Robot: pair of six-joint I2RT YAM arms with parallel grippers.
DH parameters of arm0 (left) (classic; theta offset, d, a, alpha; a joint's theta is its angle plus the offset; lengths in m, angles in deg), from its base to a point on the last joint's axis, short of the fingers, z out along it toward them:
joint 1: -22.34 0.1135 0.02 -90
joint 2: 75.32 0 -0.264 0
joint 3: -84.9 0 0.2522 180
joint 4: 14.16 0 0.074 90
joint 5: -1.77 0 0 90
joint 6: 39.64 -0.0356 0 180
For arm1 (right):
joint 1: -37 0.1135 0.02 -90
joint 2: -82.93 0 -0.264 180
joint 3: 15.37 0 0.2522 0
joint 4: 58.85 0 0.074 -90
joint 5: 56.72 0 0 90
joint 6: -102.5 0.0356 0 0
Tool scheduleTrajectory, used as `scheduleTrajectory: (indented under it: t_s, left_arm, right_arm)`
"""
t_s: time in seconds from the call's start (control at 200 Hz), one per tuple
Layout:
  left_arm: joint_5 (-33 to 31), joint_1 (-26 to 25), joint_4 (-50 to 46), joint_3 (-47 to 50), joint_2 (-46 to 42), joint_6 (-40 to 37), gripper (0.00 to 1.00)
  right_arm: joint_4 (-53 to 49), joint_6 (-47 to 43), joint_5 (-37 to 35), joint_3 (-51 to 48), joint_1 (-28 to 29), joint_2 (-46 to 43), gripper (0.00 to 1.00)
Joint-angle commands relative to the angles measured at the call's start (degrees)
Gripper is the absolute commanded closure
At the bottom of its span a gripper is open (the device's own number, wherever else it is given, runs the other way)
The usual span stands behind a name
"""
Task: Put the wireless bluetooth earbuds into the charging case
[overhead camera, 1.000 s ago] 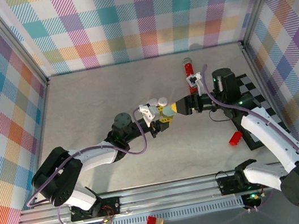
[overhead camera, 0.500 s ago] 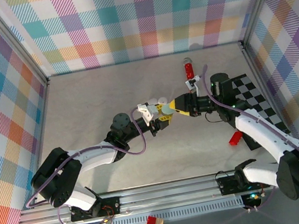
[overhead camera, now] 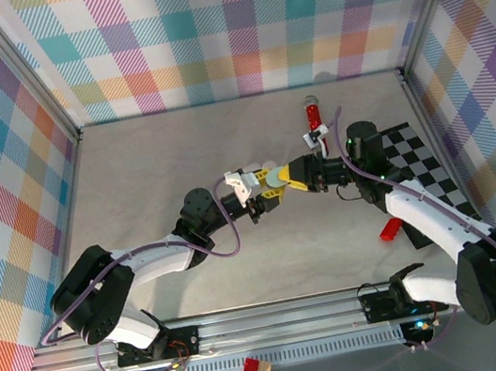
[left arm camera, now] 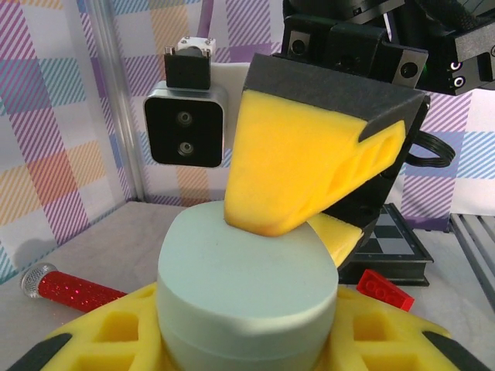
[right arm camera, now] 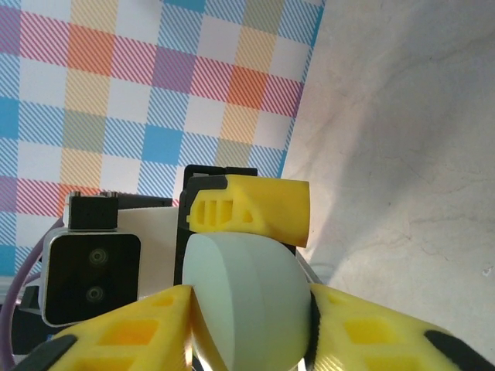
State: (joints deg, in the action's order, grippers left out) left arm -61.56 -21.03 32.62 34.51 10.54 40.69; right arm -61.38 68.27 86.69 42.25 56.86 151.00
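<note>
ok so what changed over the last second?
The right gripper slid left toward the left gripper and closed on the pale case that the left gripper holds. The left gripper kept its grip and barely shifted. The red tube, red block and checkered mat stayed put.

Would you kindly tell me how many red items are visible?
3: a red cylinder by the back wall, a red brick beside the checkered board, and a red block atop yellow outside the rail. Others may be hidden.
</note>
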Motion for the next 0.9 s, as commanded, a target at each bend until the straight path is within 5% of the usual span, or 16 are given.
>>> scheduleTrajectory:
  t_s: [0.0,0.2,0.325,0.51,0.68,0.895]
  left_arm:
    - [0.83,-0.46,0.03,-0.82,-0.51,0.49,0.67]
    - [0.58,-0.44,-1.03,-0.12,-1.18,0.10,0.61]
    - [-0.30,-0.42,-3.77,0.72,-2.55,-0.39,0.32]
    - [-0.35,-0.41,-11.52,2.50,-5.62,-1.44,0.11]
    - [-1.45,-0.44,-18.88,4.67,-8.36,-2.45,0.01]
    - [-1.80,-0.45,-25.72,6.16,-9.53,-3.55,0.00]
  right_arm:
    - [4.04,-0.12,1.44,-0.08,0.71,0.47,0.74]
    - [0.48,-2.32,-2.26,-0.08,0.06,0.27,0.85]
    - [-4.02,-5.74,-6.99,-0.41,-0.93,-1.45,0.85]
    - [-8.63,-9.23,-14.57,-3.05,-3.38,-2.95,0.86]
    - [-9.43,-10.39,-20.79,-6.19,-4.82,-0.97,0.86]
    - [-8.76,-11.94,-24.96,-7.95,-5.00,5.23,0.86]
